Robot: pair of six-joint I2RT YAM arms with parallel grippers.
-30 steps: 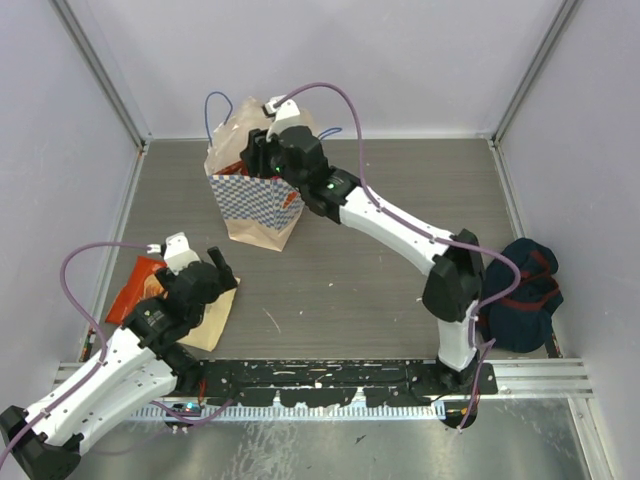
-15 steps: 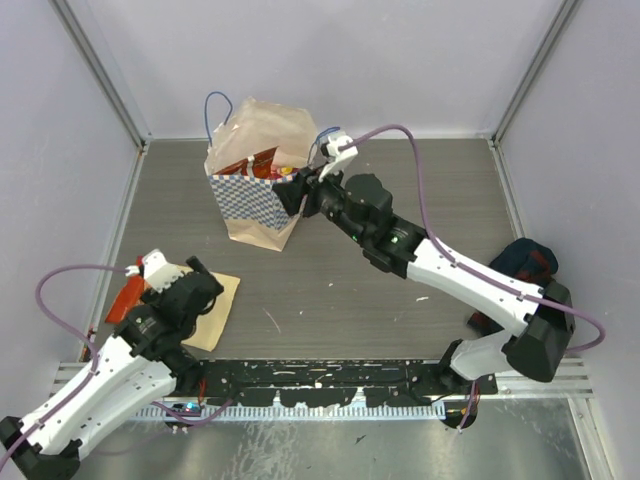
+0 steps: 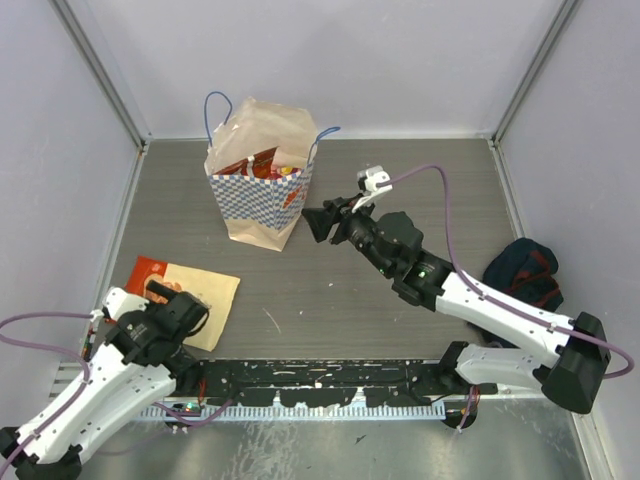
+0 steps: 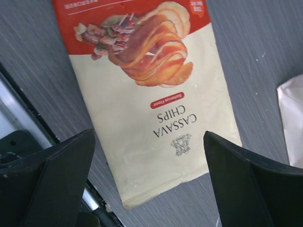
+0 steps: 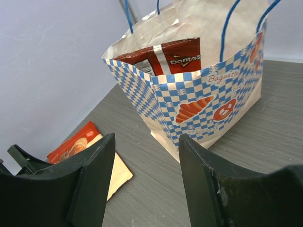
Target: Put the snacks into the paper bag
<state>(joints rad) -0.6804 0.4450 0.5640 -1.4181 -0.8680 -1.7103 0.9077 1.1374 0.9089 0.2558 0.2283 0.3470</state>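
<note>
Right gripper [image 3: 322,222] has pulled back from the paper bag [image 3: 262,205] since a second ago, fingers spread, empty. Left gripper [image 4: 149,156] dropped over the cassava chips packet [image 4: 151,94], wide open, holding nothing. Doritos bag [image 5: 182,59] already sits inside. Risk we see: the packet lies flat on the table [image 3: 400,190], so the fingers may skid or shove it.

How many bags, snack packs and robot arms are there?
Bags: 2, the tan blue-checked paper bag and the dark navy cloth bag.
Snack packs showing: 3, the red Doritos chip bag and a red-and-yellow pack inside the paper bag, and the red-and-cream cassava chips packet on the table.
Robot arms: 2, left arm and right arm.
Total: 7.
</note>
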